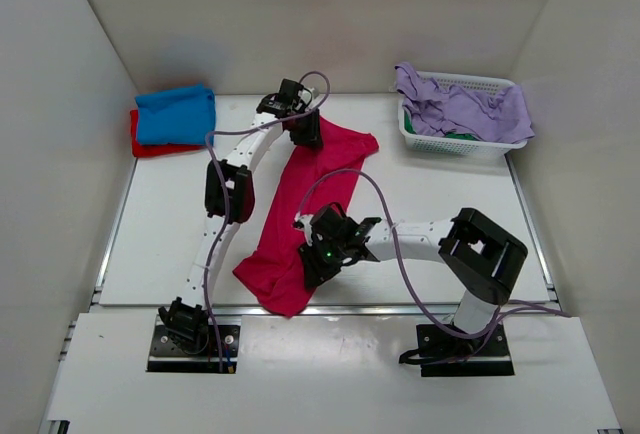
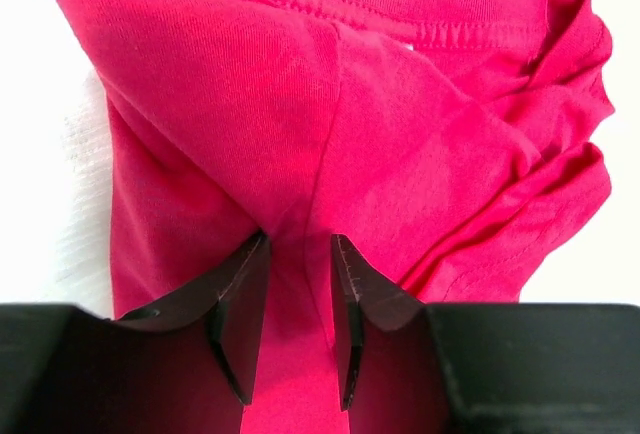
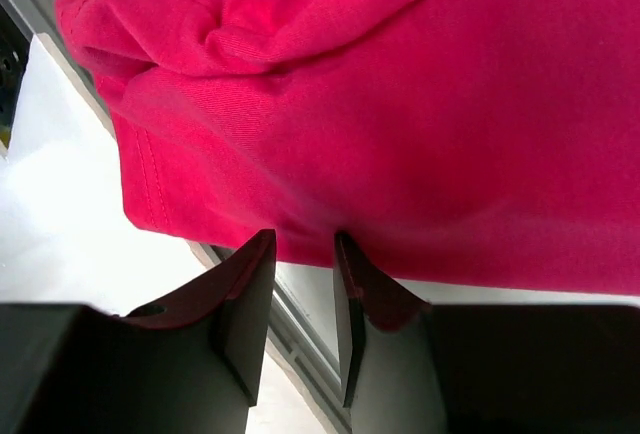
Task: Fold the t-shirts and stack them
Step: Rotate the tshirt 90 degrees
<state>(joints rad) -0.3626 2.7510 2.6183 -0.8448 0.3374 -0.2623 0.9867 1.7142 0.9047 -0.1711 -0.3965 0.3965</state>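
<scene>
A crimson-pink t-shirt (image 1: 322,179) lies in a long diagonal band on the table, from far centre to the near edge. My left gripper (image 1: 303,130) is part open at its far end; in the left wrist view (image 2: 300,239) cloth fills the gap between the jaws, and the shirt (image 2: 420,154) bunches beyond them, its hem seam along the top. My right gripper (image 1: 313,260) is part open at the shirt's near part; in the right wrist view (image 3: 305,234) the jaw tips meet the edge of the shirt (image 3: 450,124). A folded blue t-shirt (image 1: 176,112) lies on a red one (image 1: 148,144) at the far left.
A white slatted basket (image 1: 440,140) with lavender cloth (image 1: 462,106) draped over it stands at the far right. The table's metal edge rail (image 3: 300,349) runs under my right gripper. White walls close in the table on three sides.
</scene>
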